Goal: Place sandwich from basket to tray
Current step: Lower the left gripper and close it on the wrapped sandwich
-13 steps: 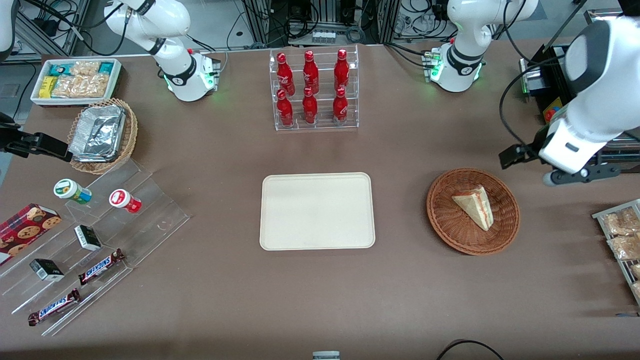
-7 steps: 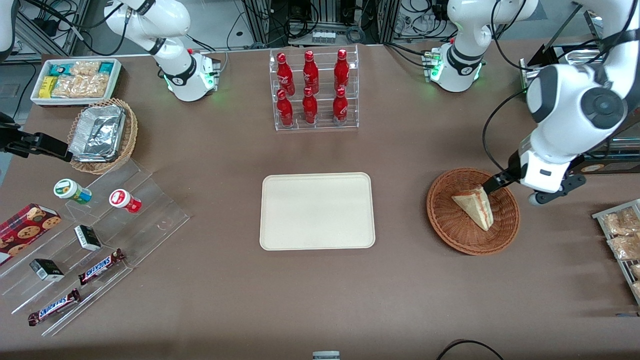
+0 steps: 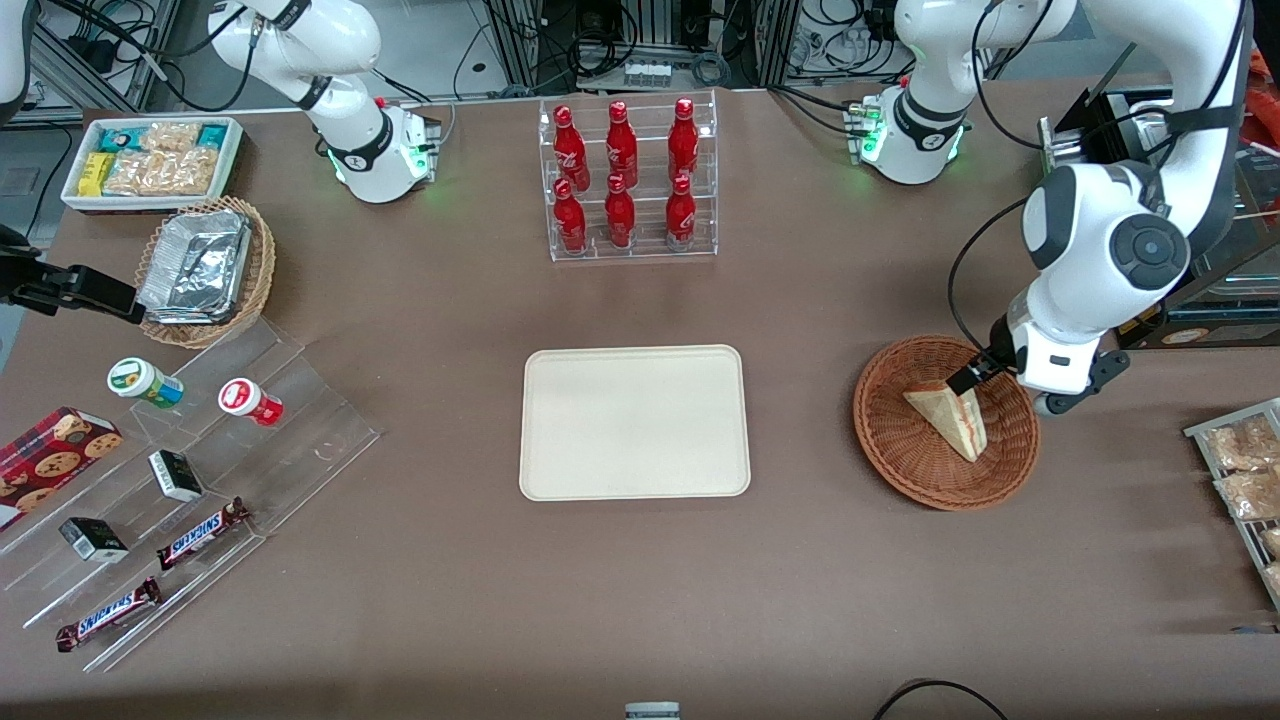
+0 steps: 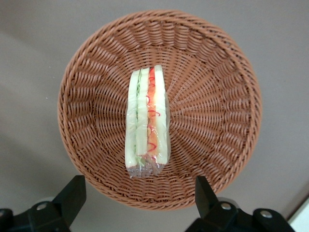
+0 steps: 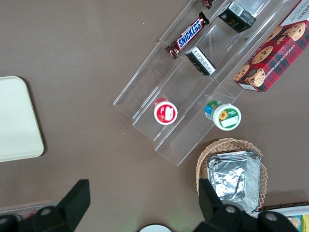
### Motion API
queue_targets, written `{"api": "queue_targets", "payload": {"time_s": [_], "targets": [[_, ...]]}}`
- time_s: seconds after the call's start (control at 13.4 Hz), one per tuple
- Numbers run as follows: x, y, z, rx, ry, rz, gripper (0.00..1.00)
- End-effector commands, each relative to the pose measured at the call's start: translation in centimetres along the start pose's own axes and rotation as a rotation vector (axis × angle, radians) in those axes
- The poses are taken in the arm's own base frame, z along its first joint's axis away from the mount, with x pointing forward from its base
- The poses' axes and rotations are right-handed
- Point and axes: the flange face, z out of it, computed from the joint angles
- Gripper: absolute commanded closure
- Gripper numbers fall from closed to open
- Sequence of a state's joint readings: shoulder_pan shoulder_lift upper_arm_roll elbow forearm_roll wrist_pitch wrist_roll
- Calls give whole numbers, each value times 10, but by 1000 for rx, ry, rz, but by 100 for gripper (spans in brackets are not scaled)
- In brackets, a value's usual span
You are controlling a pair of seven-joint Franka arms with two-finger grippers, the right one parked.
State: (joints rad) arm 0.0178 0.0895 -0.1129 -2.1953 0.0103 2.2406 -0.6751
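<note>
The sandwich (image 3: 948,414), a wrapped wedge of pale bread, lies in the round reddish-brown basket (image 3: 884,430) toward the working arm's end of the table. In the left wrist view the sandwich (image 4: 147,120) shows its green, white and red filling edge, resting in the middle of the basket (image 4: 212,96). My left gripper (image 3: 966,382) hangs open above the basket, over the sandwich's wide end, with nothing between its fingers (image 4: 72,194). The gripper (image 4: 139,197) is high above the sandwich. The cream tray (image 3: 635,422) lies bare at the table's middle.
A clear rack of red bottles (image 3: 627,180) stands farther from the front camera than the tray. A wire rack of snack packets (image 3: 1245,470) sits beside the basket at the table's edge. Acrylic steps with snacks (image 3: 170,480) and a foil-filled wicker basket (image 3: 205,270) lie toward the parked arm's end.
My left arm has lowered, bringing the open gripper almost straight down above the sandwich's wide end. The sandwich has not moved.
</note>
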Motion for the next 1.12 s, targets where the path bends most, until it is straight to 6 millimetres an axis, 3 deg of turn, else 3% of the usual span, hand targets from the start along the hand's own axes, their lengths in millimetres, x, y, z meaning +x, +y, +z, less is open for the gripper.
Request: {"api": "queue_targets", "payload": {"time_s": [0.0, 0.6, 0.67, 0.75, 0.82, 1.05], "targets": [[4, 1, 20, 5, -9, -41, 0], [13, 9, 85, -5, -23, -65, 0], [12, 9, 88, -2, -28, -67, 20], [11, 9, 88, 1, -30, -71, 65], [10, 7, 87, 2, -31, -70, 100], [9, 6, 80, 9, -34, -64, 100]]}}
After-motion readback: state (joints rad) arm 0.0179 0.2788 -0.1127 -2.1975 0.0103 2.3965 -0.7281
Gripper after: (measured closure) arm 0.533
